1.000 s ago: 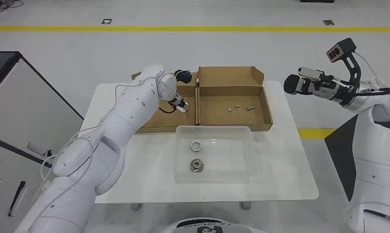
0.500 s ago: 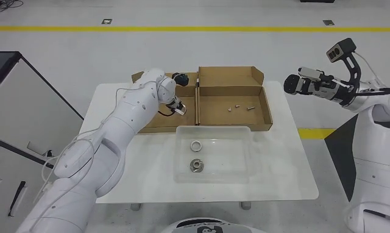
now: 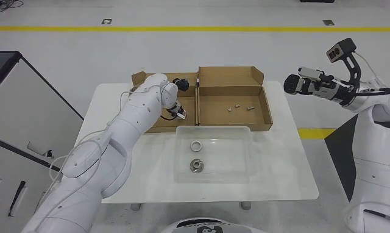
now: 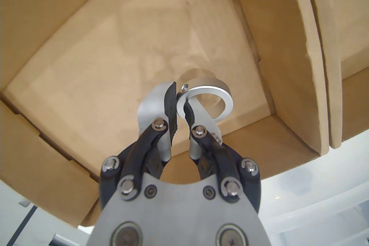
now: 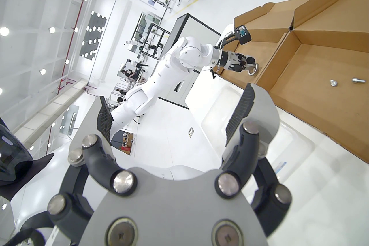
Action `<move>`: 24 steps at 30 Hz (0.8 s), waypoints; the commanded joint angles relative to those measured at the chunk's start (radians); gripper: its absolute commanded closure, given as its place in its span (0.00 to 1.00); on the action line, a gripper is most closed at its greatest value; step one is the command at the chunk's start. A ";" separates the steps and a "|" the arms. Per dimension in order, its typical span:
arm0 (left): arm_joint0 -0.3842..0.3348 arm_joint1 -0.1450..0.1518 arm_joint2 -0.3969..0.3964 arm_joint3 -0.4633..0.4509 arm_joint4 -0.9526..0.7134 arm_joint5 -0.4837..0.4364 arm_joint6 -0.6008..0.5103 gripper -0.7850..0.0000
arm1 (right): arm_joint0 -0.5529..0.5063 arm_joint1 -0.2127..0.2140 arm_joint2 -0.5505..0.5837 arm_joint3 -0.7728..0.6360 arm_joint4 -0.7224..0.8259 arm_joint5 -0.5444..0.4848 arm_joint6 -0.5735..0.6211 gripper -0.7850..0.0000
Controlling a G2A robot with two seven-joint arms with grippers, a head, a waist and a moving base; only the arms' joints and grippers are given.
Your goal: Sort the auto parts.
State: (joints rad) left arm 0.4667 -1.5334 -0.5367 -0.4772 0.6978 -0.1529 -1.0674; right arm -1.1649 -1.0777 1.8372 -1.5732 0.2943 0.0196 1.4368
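Note:
My left gripper (image 4: 180, 107) is shut on a silver metal ring (image 4: 210, 100), pinching its rim just above the floor of the left cardboard box (image 4: 101, 51), near the box's inner corner. In the top view the left gripper (image 3: 181, 113) sits low in the left box (image 3: 157, 122). The right cardboard box (image 3: 210, 111) holds three small silver parts (image 3: 239, 107). A clear plastic bin (image 3: 241, 172) in front contains a ring (image 3: 196, 145) and a gear-like part (image 3: 196, 166). My right gripper (image 5: 175, 114) is open and empty, held off the table's right side (image 3: 291, 84).
The two boxes stand side by side at the back of the white table (image 3: 280, 166), with upright flaps between them. The bin sits at the table's middle front. Bare table lies left and right of the bin.
My left gripper has shifted slightly toward the front of the left box and lower, still holding the ring. The right arm has stayed still.

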 commanded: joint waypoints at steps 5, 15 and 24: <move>-0.008 -0.024 0.005 0.051 -0.007 -0.018 0.007 0.64 | 0.000 0.000 0.000 0.000 0.000 0.000 0.000 0.00; -0.032 -0.046 -0.007 0.114 -0.031 -0.070 0.007 0.00 | 0.000 0.000 0.000 0.000 0.000 0.000 0.000 0.00; -0.069 -0.027 -0.050 0.114 -0.055 -0.123 0.048 0.00 | 0.000 0.000 0.000 0.000 0.000 0.000 0.000 0.00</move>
State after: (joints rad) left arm 0.4021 -1.5653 -0.5800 -0.3583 0.6443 -0.2674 -1.0241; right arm -1.1649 -1.0777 1.8372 -1.5732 0.2943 0.0196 1.4368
